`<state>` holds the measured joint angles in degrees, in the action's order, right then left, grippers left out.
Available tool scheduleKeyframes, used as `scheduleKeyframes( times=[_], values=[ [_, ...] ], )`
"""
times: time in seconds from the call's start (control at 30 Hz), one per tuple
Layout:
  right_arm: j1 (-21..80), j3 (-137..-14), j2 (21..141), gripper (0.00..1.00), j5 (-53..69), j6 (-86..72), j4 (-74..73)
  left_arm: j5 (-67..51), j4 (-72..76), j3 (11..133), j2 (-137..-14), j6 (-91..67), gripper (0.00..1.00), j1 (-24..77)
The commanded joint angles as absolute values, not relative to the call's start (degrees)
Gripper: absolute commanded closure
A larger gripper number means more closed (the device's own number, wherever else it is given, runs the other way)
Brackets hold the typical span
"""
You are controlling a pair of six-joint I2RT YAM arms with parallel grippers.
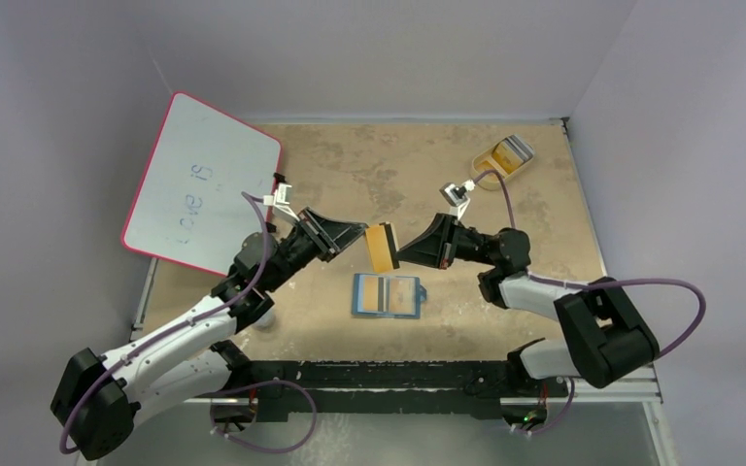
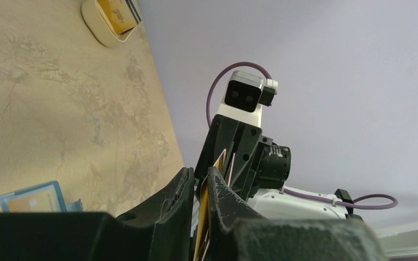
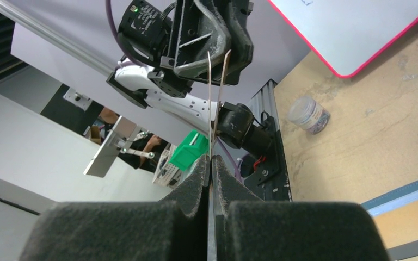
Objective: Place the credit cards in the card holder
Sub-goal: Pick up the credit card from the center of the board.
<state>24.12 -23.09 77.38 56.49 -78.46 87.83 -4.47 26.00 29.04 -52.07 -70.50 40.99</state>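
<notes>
Fingers (image 3: 190, 182) of the right gripper (image 1: 398, 255) are pressed together on two thin credit cards (image 1: 381, 247), held off the table (image 1: 544, 243) just beyond the far edge of the open card holder (image 1: 387, 296). The left gripper (image 1: 361, 231) meets their opposite edge, and I cannot tell whether its fingers pinch them. More cards sit in a tray (image 1: 503, 155), well off to the card holder's far right.

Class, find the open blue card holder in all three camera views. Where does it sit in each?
Top external: card holder lies open just below centre.
Left wrist: card holder at the bottom-left edge, partly hidden.
Right wrist: card holder at the lower-right edge, only a strip.
Shared landmark: the tan table beneath it.
</notes>
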Motion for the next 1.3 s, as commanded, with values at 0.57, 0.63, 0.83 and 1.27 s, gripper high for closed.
scheduleKeyframes(
  times=[0.57, 0.63, 0.83, 1.27],
  values=[
    [24.52, -20.44, 85.86, 0.91, 58.47, -75.88, 93.64, 4.52, 6.71, 35.89, -49.10, -60.69, 1.00, 40.95],
    [24.47, -20.24, 86.40, 0.91, 59.16, -76.05, 93.90, 4.42, 6.65, 36.03, -49.80, -60.99, 1.00, 40.93],
    [24.39, -18.54, 88.68, 1.00, 60.91, -80.28, 102.17, 7.09, 0.99, 38.91, -51.06, -59.38, 1.00, 40.94],
    [23.33, -15.22, 99.16, 1.00, 60.48, -84.69, 116.09, 8.20, -14.45, 41.34, -55.94, -56.31, 1.00, 40.90]
  ],
)
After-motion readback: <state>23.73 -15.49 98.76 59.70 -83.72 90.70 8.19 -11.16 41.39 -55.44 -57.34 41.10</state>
